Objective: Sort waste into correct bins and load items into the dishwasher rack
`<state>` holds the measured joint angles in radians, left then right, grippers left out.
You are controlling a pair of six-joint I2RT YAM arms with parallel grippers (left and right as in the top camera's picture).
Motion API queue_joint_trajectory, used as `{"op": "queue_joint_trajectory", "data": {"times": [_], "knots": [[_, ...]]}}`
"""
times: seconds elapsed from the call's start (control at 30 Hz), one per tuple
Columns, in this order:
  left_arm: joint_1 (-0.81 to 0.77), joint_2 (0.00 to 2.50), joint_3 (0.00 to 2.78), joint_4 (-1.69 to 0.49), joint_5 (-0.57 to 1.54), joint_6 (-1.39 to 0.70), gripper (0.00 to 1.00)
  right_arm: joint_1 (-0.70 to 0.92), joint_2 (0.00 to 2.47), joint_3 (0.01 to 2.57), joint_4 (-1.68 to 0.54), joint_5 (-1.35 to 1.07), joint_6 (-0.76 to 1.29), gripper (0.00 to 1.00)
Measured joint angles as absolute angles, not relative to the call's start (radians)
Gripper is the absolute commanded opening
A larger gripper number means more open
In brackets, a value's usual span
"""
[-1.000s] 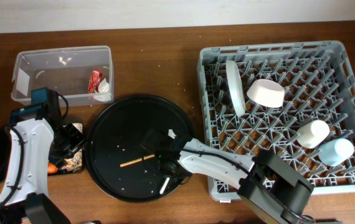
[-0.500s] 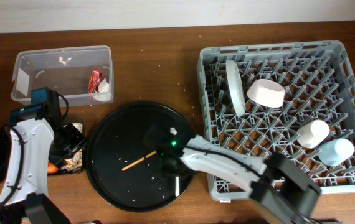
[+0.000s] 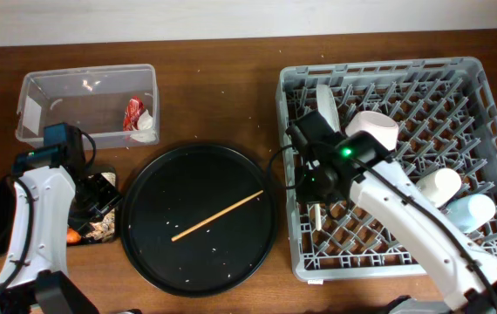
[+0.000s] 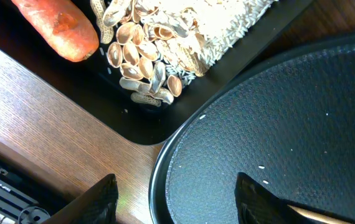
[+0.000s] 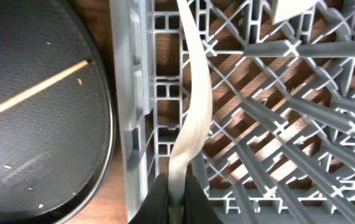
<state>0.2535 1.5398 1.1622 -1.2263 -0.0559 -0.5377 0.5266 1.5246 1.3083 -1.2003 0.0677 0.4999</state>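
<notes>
The white plastic fork (image 5: 193,112) is hanging over the left edge of the dishwasher rack (image 3: 379,70), just inside its left wall. It is running lengthwise away from the right gripper (image 5: 176,196). The right gripper's jaws are closing tight on one end of the fork. From the wrist view I cannot tell which end is the tines.

Judgement on handling: the fork is looking very light, thin and somewhat flexible, with a smooth surface that could slide or twist in a pinch. Holding it across the flat of the handle, close to the end as now, is giving control. The risk is that the free end catches on the lattice or slips through a gap.

Inside the rack, the white round plate (image 3: 325,98) is standing on edge just beyond the gripper. The cream-white bowl (image 3: 375,126) is lying to its right, and two cups are resting near the right wall.

Left of the rack, the thin wooden chopstick (image 3: 218,215) is lying diagonally on the large round black tray (image 3: 161,174), not yet loaded.

Further left, the left gripper (image 4: 176,202) is hovering with its fingers spread wide and holding nothing. It is over the corner of the shallow black tray (image 4: 140,127), which is holding the beige food scraps (image 4: 146,62) and the carrot (image 4: 56,28).
</notes>
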Motion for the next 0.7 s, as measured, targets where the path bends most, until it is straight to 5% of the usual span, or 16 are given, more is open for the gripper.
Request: {"op": "queue_joint_trajectory", "data": {"times": [0.23,0.43,0.67,0.7], "knots": [[0.253,1.540,1.162,-1.226,-0.056,-0.538,0.60,0.527,1.642,1.207,-1.129,0.057,0.473,0.05],[0.253,1.540,1.162,-1.226,-0.056,-0.537,0.60,0.527,1.658,1.202,-1.117,0.039,0.465,0.34],[0.253,1.540,1.162,-1.225,-0.056,-0.538,0.60,0.527,1.647,1.284,-1.205,0.010,0.495,0.36],[0.253,1.540,1.162,-1.226,-0.056,-0.538,0.60,0.527,1.640,1.312,-1.205,0.000,0.498,0.58]]}}
